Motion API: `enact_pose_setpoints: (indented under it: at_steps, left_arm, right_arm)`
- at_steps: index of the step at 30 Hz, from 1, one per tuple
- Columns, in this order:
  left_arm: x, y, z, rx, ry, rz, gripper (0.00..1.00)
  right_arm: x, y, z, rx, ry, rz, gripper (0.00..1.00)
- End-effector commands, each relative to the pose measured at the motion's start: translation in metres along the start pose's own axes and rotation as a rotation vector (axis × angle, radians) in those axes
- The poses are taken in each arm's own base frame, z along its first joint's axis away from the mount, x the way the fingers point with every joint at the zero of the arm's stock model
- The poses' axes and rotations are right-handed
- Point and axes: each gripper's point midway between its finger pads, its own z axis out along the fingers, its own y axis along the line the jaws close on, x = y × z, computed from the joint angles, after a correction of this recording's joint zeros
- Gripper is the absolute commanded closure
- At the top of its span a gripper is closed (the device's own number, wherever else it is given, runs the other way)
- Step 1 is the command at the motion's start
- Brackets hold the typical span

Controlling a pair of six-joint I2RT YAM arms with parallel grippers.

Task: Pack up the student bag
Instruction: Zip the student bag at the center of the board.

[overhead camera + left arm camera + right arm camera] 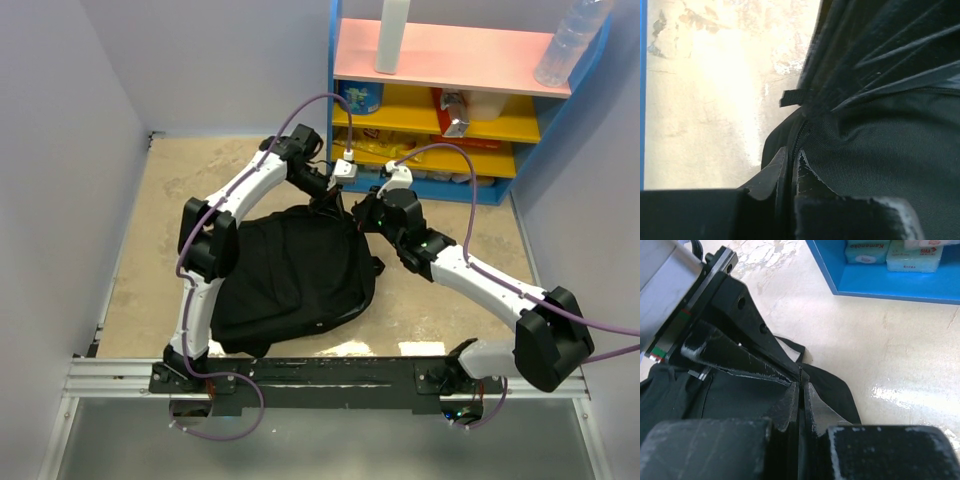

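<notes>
At the bottom of the overhead frame the two arms are bolted to a metal rail (330,372). Just above it, centre frame, the black student bag (290,275) lies slumped and crumpled on the beige table (450,300). Both arms meet at the bag's upper right edge. The left fingers (791,162) are pressed almost together, pinching the bag's fabric along the zipper line. The right fingers (801,389) are likewise clamped tight on a fold of the bag's rim. They sit tip to tip with the left pair, which fills the left of the right-wrist frame. Beyond, upper right, stands a blue shelf unit (470,50) holding packets and bottles.
</notes>
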Motion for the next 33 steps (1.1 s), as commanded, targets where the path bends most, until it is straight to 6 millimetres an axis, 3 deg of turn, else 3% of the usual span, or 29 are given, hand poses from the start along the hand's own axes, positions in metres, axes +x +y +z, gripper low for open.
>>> enact_pose_setpoints:
  at_steps: [1,7,11,15,20,22,23,29,33]
  left_arm:
    - [-0.017,0.031,-0.013,-0.138,0.005,0.047,1.0]
    - [0.0,0.061,-0.045,-0.28,0.003,-0.084,1.0]
    - [0.021,0.065,-0.073,-0.314,-0.015,-0.204,1.0]
    - [0.042,0.049,-0.105,-0.326,-0.011,-0.283,1.0]
    - [0.07,0.024,-0.128,-0.358,0.001,-0.346,1.0]
    - [0.076,0.021,-0.149,-0.409,-0.006,-0.364,1.0]
    - [0.088,0.018,-0.159,-0.426,-0.006,-0.396,1.0]
    - [0.108,0.005,-0.193,-0.504,-0.006,-0.445,1.0]
    - [0.11,0.001,-0.21,-0.551,-0.013,-0.459,1.0]
  right_arm:
    - [-0.037,0.01,-0.002,-0.01,-0.124,0.033,1.0]
    - [-0.021,-0.013,0.006,0.111,-0.087,0.016,1.0]
    - [-0.003,-0.019,0.017,0.142,-0.046,0.01,1.0]
    - [0.01,-0.021,0.027,0.18,-0.027,0.0,1.0]
    - [0.005,-0.016,0.032,0.196,-0.033,-0.007,1.0]
    - [0.003,-0.015,0.031,0.2,-0.036,-0.011,1.0]
    - [0.001,-0.015,0.029,0.202,-0.04,-0.01,1.0]
    - [0.0,-0.016,0.025,0.205,-0.037,-0.002,1.0]
    - [-0.003,-0.014,0.025,0.21,-0.035,-0.003,1.0]
